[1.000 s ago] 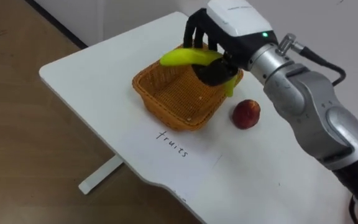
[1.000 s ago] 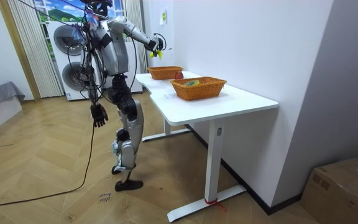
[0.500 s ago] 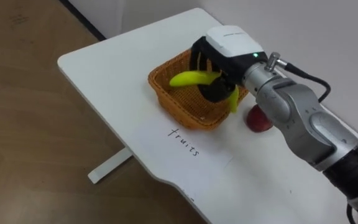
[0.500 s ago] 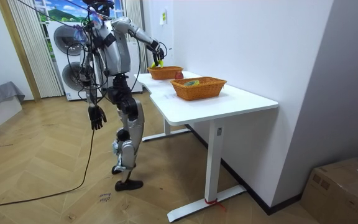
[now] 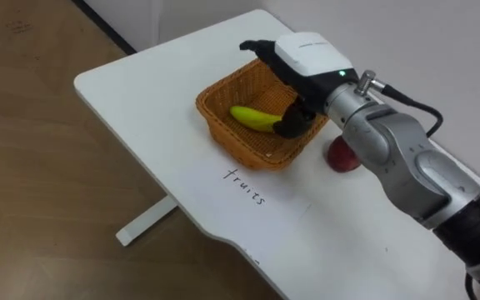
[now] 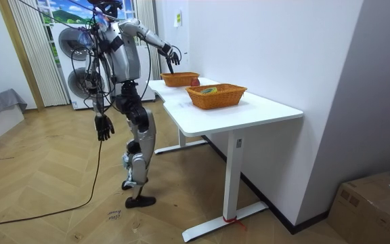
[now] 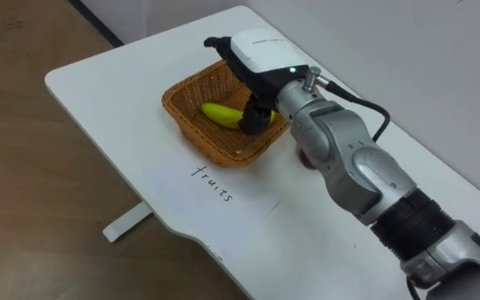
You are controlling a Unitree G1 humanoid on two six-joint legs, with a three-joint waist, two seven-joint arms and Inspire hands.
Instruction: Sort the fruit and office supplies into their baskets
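A yellow banana [image 5: 254,118] lies inside the wicker fruit basket [image 5: 223,143], on its floor. My right hand [image 5: 308,57] hovers over the basket's far right rim, open, its fingers [image 5: 255,46] stretched out over the far edge and holding nothing. A red apple [image 5: 341,157] rests on the white table [image 5: 140,92] just right of the basket, partly behind my forearm. In the room view I stand at the table's far end with the right hand [image 6: 171,54] above that basket [image 6: 180,78]. My left hand [image 6: 102,126] hangs relaxed at my side.
The handwritten word "fruits" [image 5: 247,186] marks the tabletop in front of the basket. A second wicker basket [image 6: 215,95] with something inside sits further along the table. The table's left edge [image 5: 132,142] drops to a wooden floor.
The right hand lowered into the basket and opened, letting go of the banana, which now lies on the basket's floor. The left hand stayed hanging.
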